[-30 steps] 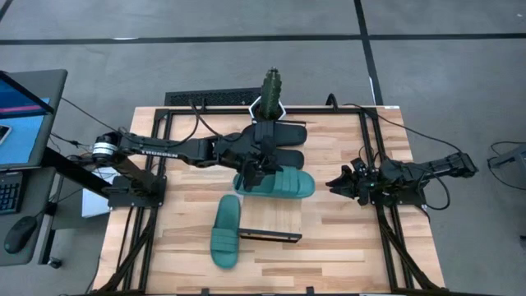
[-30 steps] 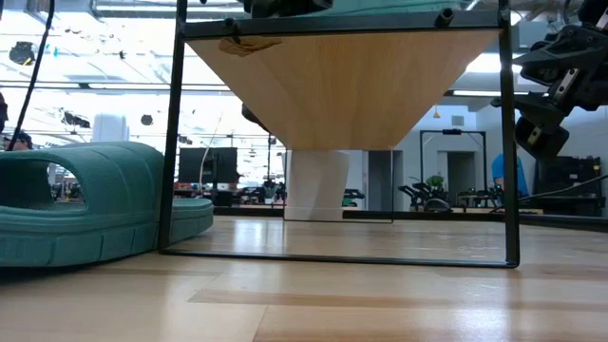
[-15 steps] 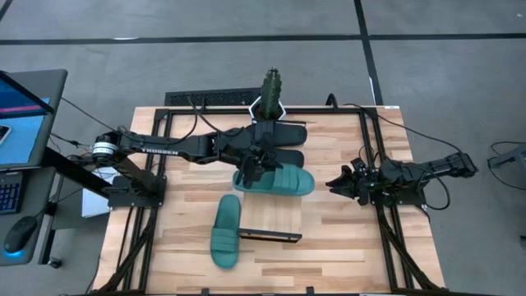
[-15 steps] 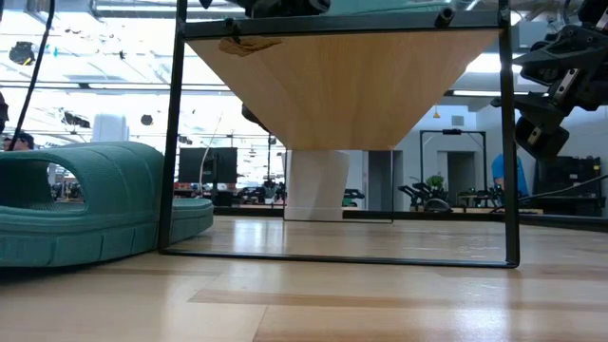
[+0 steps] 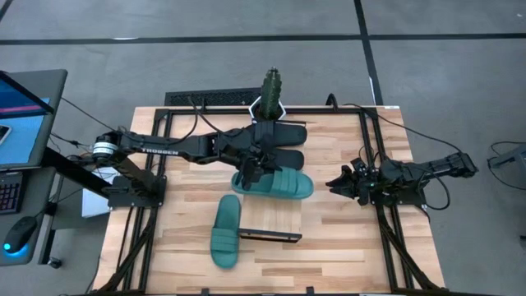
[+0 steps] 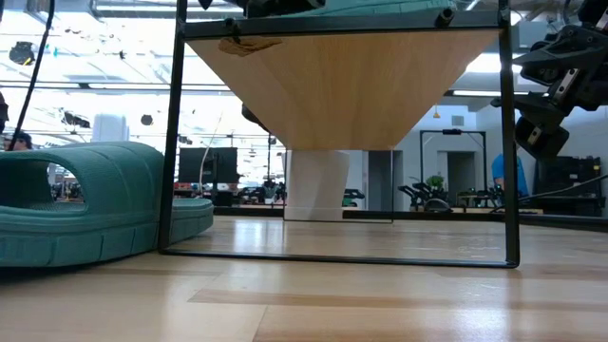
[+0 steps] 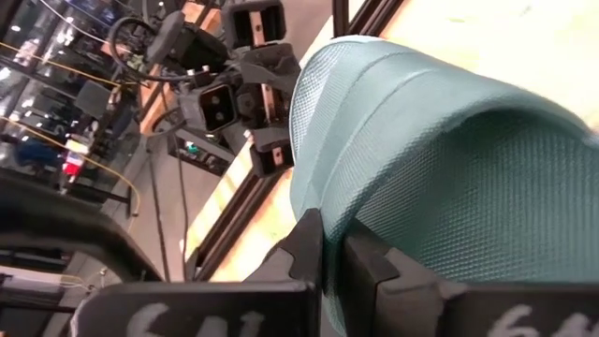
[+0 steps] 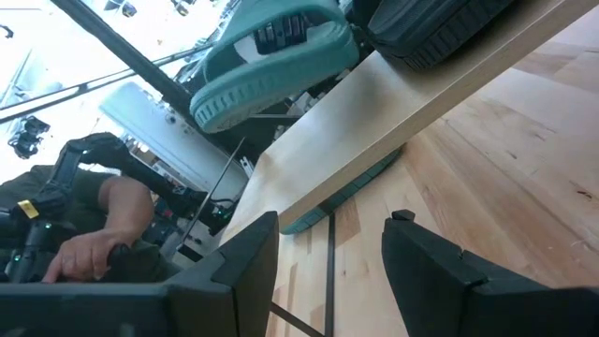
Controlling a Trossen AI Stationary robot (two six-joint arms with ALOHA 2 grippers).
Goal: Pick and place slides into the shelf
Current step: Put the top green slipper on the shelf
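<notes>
In the high view, the left gripper and its arm cover the heel end of the teal slide at the shelf's nine o'clock side, and partly cover the two black slides toward twelve. The shelf itself is largely hidden under them. In the low view the floor slide is cut off at nine o'clock, and the shelf's top runs out at twelve. The right gripper is plain to see there.
</notes>
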